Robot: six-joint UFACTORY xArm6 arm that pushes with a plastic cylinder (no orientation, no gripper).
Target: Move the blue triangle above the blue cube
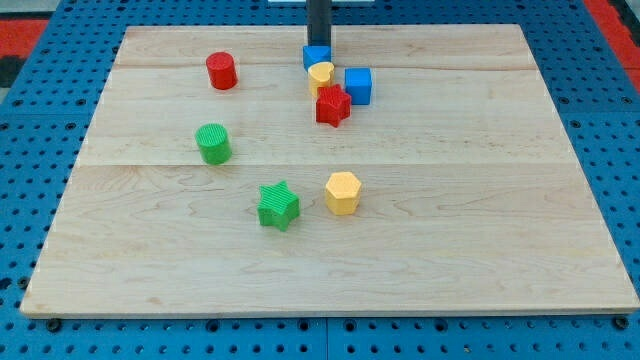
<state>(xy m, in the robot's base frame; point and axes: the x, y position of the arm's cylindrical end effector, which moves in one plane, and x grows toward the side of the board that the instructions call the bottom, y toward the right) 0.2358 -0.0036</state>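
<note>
Camera view: my tip (318,45) sits at the top edge of the blue triangle (316,57), touching it from the view's top (no fingers here, just a bare rod holding nothing). The blue cube (358,86) lies toward the view's lower right of my tip, the yellow block (321,75) between them on the bench (450,220).

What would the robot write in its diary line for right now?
tip touching blue triangle from the view's top | blue cube lower right | yellow block between them | triangle not yet above cube
</note>
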